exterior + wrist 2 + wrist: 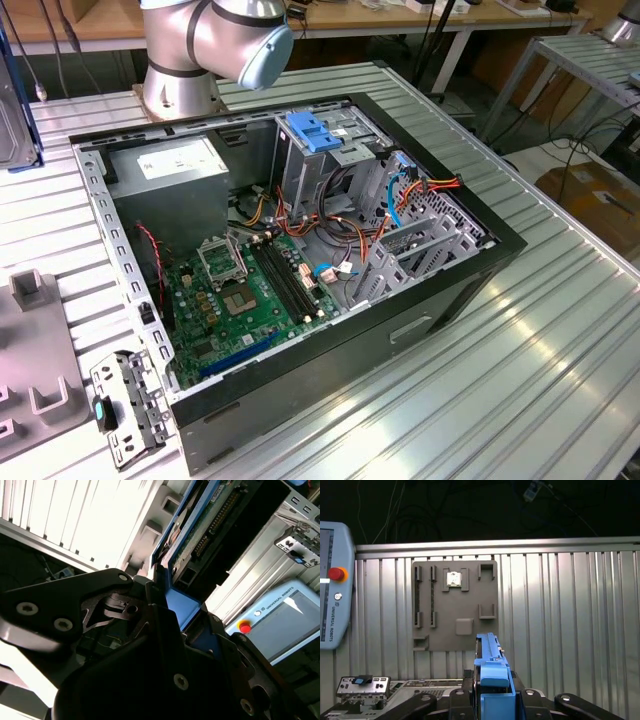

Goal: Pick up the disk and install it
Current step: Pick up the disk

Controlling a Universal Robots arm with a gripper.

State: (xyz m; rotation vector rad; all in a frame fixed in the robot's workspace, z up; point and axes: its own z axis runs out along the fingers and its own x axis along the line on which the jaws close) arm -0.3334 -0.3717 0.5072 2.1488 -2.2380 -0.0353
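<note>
Gripper (493, 689) is pinching the disk (490, 655) edge-on by its rails, likely needing a firm, untilted hold for the cage (295, 165) at the case's (330, 360) 1 o'clock, exterior view.

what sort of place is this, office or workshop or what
Probably a robotics lab bench: an open computer case lies on a ribbed metal table beside a robot arm, a teach pendant sits nearby, and the gripper holds the disk.
</note>
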